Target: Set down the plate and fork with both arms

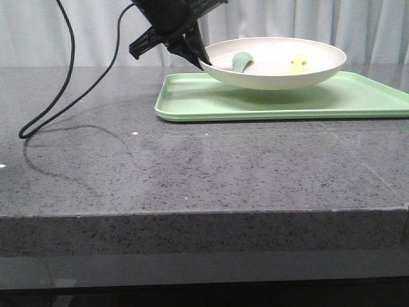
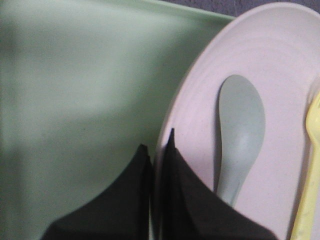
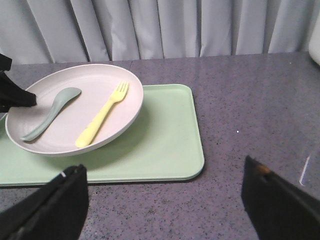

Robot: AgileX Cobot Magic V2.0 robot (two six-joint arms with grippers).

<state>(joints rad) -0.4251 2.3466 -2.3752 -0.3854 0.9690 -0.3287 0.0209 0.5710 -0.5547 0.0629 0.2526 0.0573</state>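
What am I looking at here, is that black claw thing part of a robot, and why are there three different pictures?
Yes. It is a robot with two arms, each ending in a two-fingered gripper. One picture looks forward over the grey table; the other two come from cameras on the wrists. On the table lies a light-green tray. The left gripper has pinched the rim of a cream plate, which sits over the tray, tilted, lifted clear of it. In the plate lie a grey-green spoon and a yellow fork. The right gripper is open, holding nothing, off the tray's right end.
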